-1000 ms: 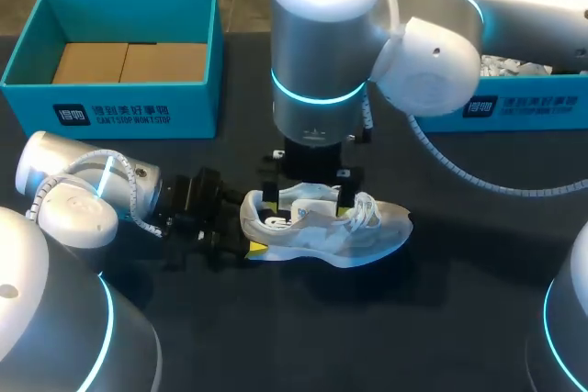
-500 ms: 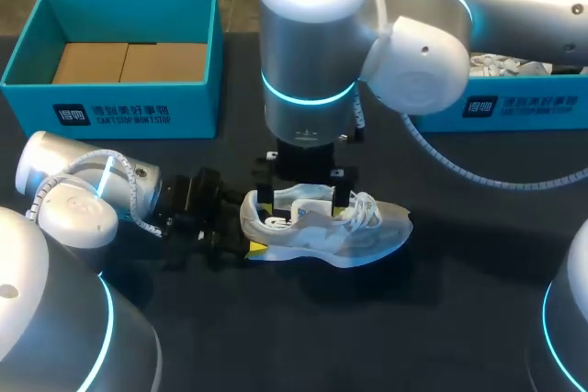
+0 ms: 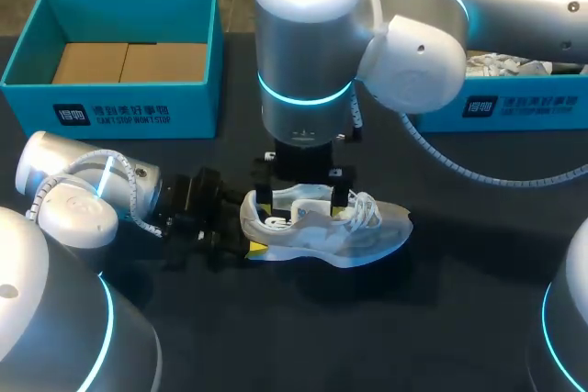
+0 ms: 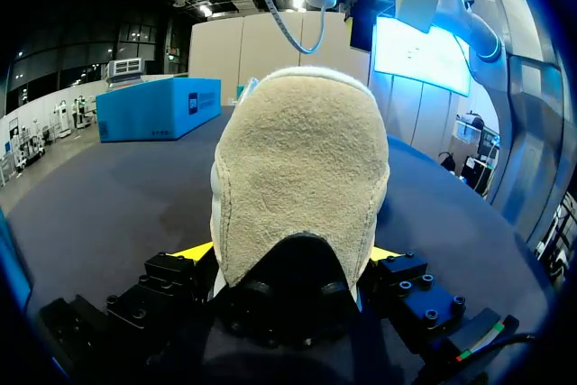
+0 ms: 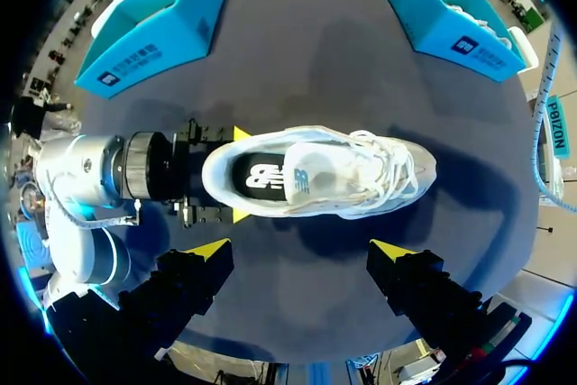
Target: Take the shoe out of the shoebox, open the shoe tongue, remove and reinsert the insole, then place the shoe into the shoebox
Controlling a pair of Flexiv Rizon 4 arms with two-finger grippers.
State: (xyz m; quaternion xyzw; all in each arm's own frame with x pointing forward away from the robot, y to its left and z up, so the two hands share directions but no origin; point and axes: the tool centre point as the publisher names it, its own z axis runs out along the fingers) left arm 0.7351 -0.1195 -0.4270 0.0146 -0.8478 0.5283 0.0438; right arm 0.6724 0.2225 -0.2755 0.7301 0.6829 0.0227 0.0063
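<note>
A white sneaker (image 3: 344,231) lies on its sole on the dark table, toe pointing right. My left gripper (image 3: 250,232) lies low at its heel, one yellow tip on each side, shut on the heel. The left wrist view shows the beige heel (image 4: 297,178) filling the space between the fingers (image 4: 194,251). My right gripper (image 3: 303,197) hangs straight above the shoe's mouth, open, its fingers wide apart and holding nothing. From the right wrist view I look down on the insole (image 5: 269,176) lying inside the shoe, with the tongue (image 5: 335,167) and laces (image 5: 383,161) ahead of it.
An open teal shoebox (image 3: 119,103) with a cardboard floor stands at the back left. A second teal box (image 3: 524,106) with white contents sits at the back right, partly behind my right arm. Bare tabletop lies in front of the shoe.
My right arm has shifted a little to the left over the shoe. The shoe and the left gripper have stayed put.
</note>
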